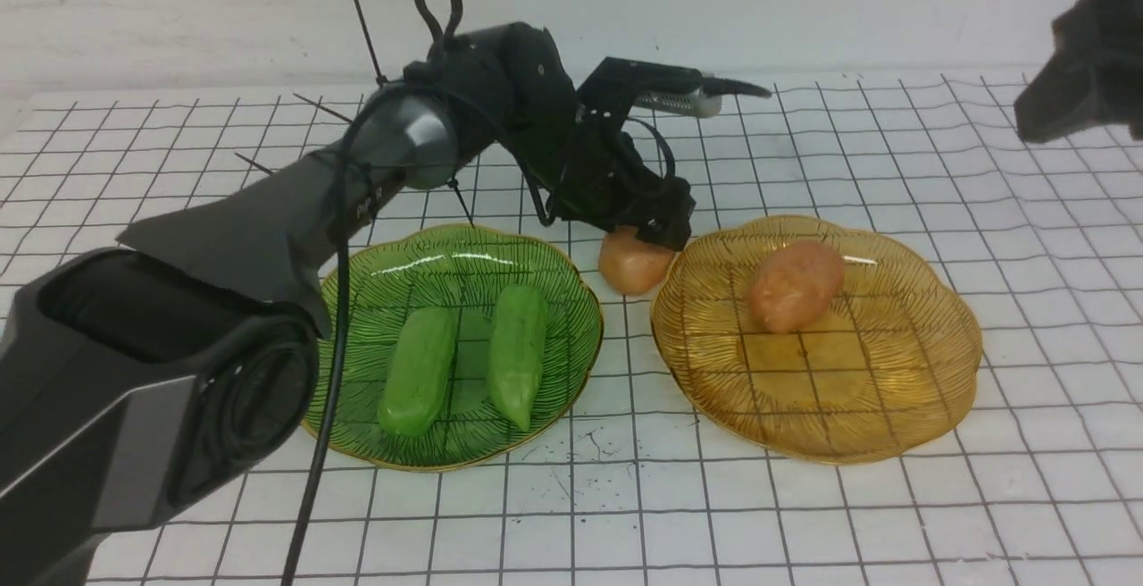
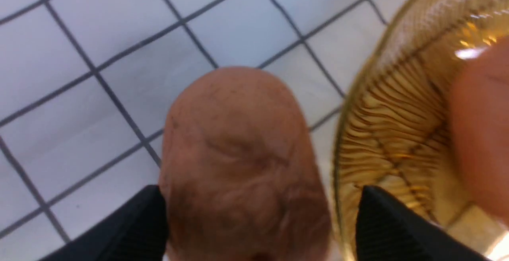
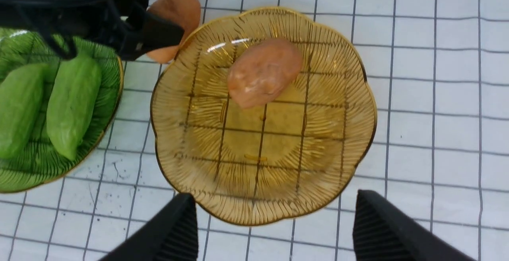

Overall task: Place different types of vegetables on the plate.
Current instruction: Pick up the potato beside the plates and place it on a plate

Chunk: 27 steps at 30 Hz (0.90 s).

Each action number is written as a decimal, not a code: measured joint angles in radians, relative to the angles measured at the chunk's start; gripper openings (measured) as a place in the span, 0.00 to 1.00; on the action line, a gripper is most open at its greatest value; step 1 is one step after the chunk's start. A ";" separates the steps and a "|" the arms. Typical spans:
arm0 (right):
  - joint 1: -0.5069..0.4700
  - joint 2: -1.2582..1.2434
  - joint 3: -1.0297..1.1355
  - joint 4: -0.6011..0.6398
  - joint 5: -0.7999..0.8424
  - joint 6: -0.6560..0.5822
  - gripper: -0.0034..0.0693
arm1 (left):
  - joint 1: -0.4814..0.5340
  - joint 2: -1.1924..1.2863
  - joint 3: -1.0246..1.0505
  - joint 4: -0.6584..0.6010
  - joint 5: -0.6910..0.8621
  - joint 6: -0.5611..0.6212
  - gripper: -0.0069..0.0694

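Left gripper [image 2: 258,221] at loose potato [image 1: 632,263], between the two plates.

Left gripper's fingers spread, one on each side of the loose potato; can't tell if they touch it. That potato sits just beside the amber plate [image 1: 817,439], off it, on the white grid-lined tabletop [image 1: 571,514]. Other potato [image 1: 796,287] lies in amber plate. Green plate [image 1: 446,459] holds two green pieces side by side: blunt one [image 1: 418,372] and pointed one [image 1: 518,349]. Right gripper [image 3: 276,225] spread, nothing between fingertips, above the table.
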<state>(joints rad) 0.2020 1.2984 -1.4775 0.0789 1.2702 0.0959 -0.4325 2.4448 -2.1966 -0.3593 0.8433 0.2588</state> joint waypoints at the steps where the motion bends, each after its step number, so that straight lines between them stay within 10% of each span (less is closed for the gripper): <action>1: 0.000 -0.007 0.002 0.000 0.000 0.000 0.70 | 0.000 0.005 0.000 0.000 -0.006 -0.008 0.81; 27: 0.000 -0.109 0.010 -0.030 0.000 0.000 0.70 | -0.079 -0.145 -0.008 -0.049 0.382 -0.003 0.71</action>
<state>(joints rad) 0.2020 1.1891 -1.4679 0.0494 1.2702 0.0959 -0.5112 2.2998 -2.2051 -0.4087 1.2250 0.2556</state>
